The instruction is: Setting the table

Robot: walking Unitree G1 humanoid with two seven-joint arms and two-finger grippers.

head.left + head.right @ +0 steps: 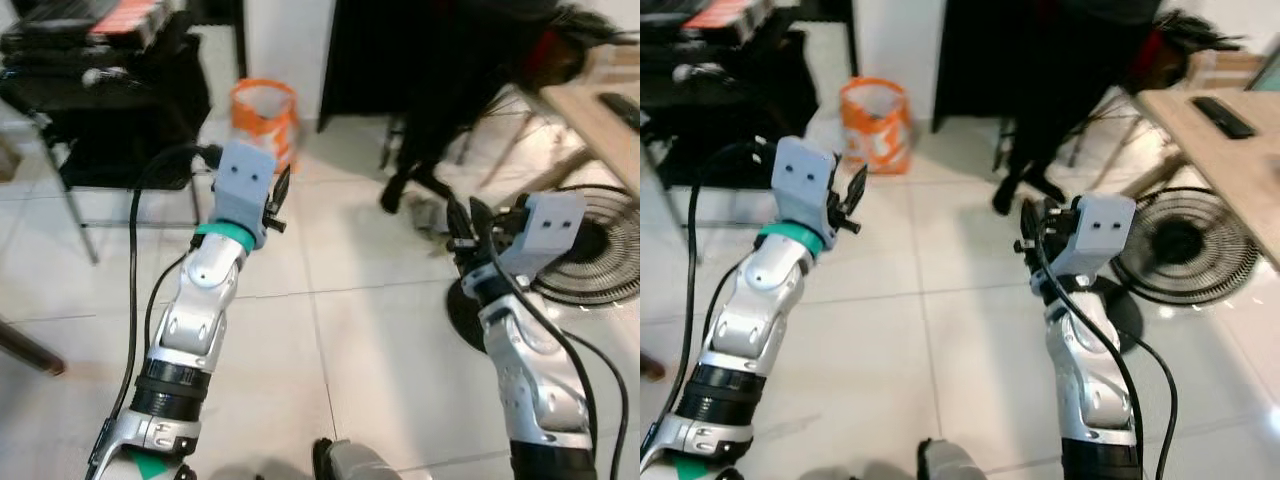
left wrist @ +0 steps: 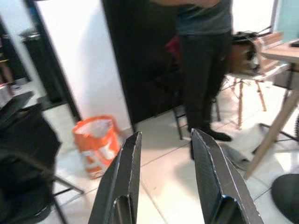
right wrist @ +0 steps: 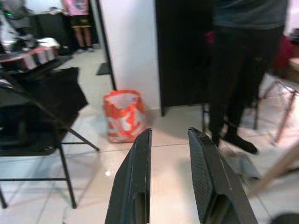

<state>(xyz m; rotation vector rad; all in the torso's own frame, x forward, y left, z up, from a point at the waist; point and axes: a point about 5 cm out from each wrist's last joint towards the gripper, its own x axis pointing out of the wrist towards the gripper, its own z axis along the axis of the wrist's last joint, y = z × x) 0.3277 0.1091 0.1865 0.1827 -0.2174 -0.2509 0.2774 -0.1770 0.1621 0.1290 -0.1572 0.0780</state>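
A light wooden table (image 1: 590, 110) shows at the far right, with a flat black object (image 1: 1222, 115) lying on it. Both my arms are raised over the white tiled floor. My left gripper (image 1: 279, 196) points ahead toward an orange bag, its fingers (image 2: 126, 172) open with nothing between them. My right gripper (image 1: 464, 226) is held up short of the table, and it too stands open and empty in the right wrist view (image 3: 169, 135).
A person in dark trousers (image 2: 205, 70) stands ahead beside the table. An orange and white bag (image 1: 265, 118) sits by the white wall. A black folding chair (image 1: 105, 120) loaded with things is at the left. A round floor fan (image 1: 600, 250) lies at the right.
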